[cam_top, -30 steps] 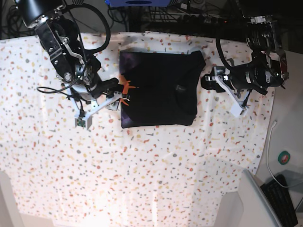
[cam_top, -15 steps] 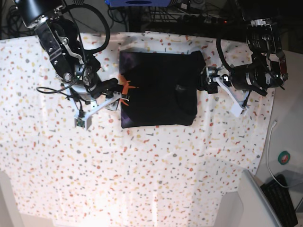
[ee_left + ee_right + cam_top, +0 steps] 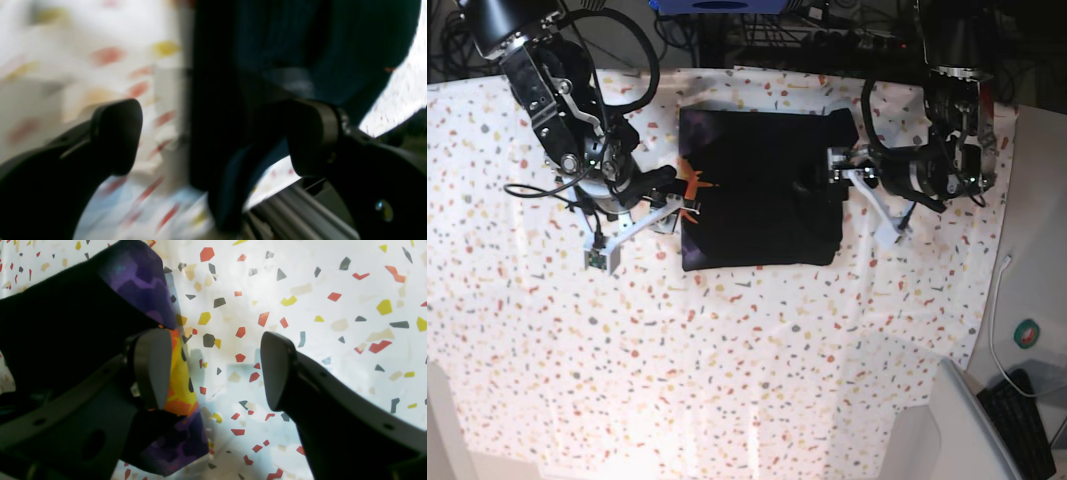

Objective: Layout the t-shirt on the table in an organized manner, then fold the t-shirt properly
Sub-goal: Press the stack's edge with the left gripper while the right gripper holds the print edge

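On the table [image 3: 757, 350], on a white cloth flecked red, orange, yellow and grey: the t-shirt [image 3: 762, 190], black, folded to a compact rectangle, lying flat near the far edge between the two arms.

At the shirt's printed edge, on the base view's left: right gripper [image 3: 213, 370], arm reaching down from the far corner and bent toward the shirt, jaws parted wide and gripping nothing. One finger [image 3: 151, 368] resting over the orange-and-yellow part of the purple print, the other finger [image 3: 277, 370] above bare cloth, apart from the fabric.

At the opposite edge, on the base view's right: left gripper [image 3: 213, 136], forearm held low and level, pointing inward at the shirt. Jaws spread wide; one fingertip [image 3: 116, 133] over speckled cloth, the other over dark fabric, the shirt's edge between them. Wrist view blurred; contact with the fabric not discernible.

No legible brand, label or lettering in any view.
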Robot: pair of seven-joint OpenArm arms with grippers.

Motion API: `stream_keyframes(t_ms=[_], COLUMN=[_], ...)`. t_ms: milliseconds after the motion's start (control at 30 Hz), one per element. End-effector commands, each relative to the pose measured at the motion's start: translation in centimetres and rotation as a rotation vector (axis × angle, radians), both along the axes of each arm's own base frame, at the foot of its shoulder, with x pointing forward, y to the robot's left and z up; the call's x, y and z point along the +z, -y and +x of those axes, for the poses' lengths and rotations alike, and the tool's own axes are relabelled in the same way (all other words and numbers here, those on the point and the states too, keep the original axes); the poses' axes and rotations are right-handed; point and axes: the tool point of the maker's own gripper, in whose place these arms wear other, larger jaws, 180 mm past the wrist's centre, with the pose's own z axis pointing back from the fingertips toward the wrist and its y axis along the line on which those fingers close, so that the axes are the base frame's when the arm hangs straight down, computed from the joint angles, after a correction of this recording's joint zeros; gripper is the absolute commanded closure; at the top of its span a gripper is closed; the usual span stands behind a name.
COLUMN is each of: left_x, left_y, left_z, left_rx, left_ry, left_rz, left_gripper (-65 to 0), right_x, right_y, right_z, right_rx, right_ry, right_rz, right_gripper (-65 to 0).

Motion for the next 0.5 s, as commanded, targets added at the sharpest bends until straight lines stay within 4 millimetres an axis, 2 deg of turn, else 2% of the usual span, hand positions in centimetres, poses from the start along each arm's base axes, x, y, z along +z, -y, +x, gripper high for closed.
stream_keyframes(t_ms=[0,200,333,367,400,467], left_x=[0.2,-2.4,-2.6,-2.6,-2.7,-2.7], left_y=[0.6,1.0,0.9,0.8,0.8,0.8], left_z=[0.6,-0.4,-0.2,-0.1,-0.2,-0.2], left_rx=[-0.008,0.022,0.02,0.021,0.021,0.019], left_ry=[0.02,-0.057,-0.066,-0.066,-0.067,-0.07], left_rz=[-0.013,-0.035,-0.034,-0.033,-0.033,-0.031], left_gripper=[-65.0,-65.0,-65.0,-62.4,-53.8,-30.3], right_x=[1.1,0.9,0.8,0.8,0.8,0.8], right_y=[0.1,0.2,0.8,0.8,0.8,0.9], right_z=[1.1,0.8,0.8,0.8,0.8,0.8], right_rx=[-0.002,-0.002,-0.001,-0.001,-0.001,-0.002], right_ry=[0.047,0.04,0.041,0.041,0.041,0.042], right_rz=[0.002,-0.001,-0.015,-0.017,-0.017,-0.018], right_gripper=[-39.5,-39.5,-39.5,-39.3,-39.3,-39.3])
